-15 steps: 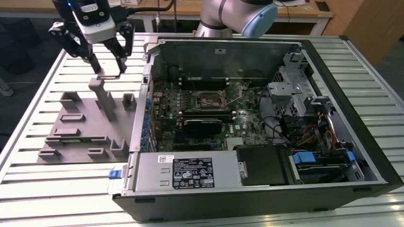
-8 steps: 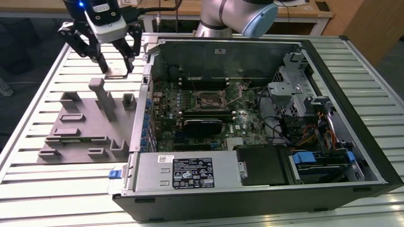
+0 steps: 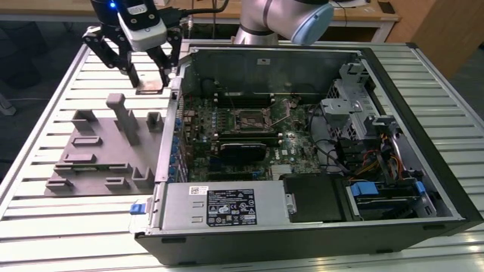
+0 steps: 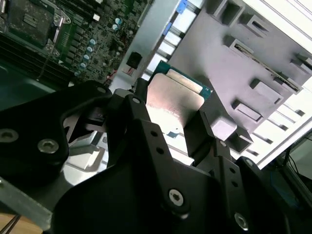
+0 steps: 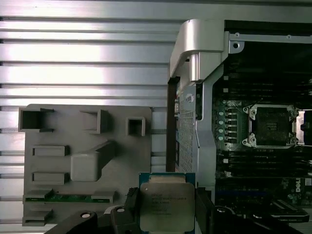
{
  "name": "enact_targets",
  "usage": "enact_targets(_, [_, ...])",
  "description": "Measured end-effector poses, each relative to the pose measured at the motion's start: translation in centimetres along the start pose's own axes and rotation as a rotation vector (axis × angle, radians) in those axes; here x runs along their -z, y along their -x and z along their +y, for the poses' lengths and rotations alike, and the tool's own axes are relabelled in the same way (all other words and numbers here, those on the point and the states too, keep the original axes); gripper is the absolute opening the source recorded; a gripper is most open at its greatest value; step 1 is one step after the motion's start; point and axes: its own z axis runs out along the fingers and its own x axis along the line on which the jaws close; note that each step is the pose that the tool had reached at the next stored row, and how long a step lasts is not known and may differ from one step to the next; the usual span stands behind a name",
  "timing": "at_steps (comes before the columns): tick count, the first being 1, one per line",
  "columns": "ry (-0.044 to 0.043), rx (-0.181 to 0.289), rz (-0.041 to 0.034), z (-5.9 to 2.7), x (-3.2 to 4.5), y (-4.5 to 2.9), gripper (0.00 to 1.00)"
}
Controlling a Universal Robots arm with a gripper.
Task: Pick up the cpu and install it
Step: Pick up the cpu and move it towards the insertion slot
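The cpu point(image 5: 166, 204), a small square chip with a silvery top and pale rim, sits clamped between the two dark fingers point(image 5: 130, 205) of my gripper point(image 5: 167, 214). In the exterior view the gripper point(image 3: 149, 78) hangs with the cpu point(image 3: 149, 86) over the slatted table, past the far end of the grey fixture block point(image 3: 106, 150) and just off the open case's left wall. The second wrist view shows the cpu point(image 4: 173, 97) from below, with the gripper point(image 4: 173, 117) shut on its edges. The dark square socket point(image 3: 252, 118) on the motherboard lies open inside the case point(image 3: 446, 187).
The case's raised metal wall point(image 3: 172, 113) stands between the gripper and the motherboard. A memory stick point(image 5: 68, 197) lies in a slot of the fixture block point(image 5: 87, 161). Cables and drive bays point(image 3: 370, 147) crowd the case toward the exterior view's right. The socket point(image 5: 271, 126) is unoccupied.
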Motion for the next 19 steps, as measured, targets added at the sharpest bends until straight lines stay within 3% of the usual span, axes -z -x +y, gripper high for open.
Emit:
enact_targets(8, [0.0000, 0.000, 0.0009, 0.04, -0.05, 1.67, 0.54])
enact_targets(19, [0.0000, 0.000, 0.0012, 0.12, -0.11, 3.42, 0.54])
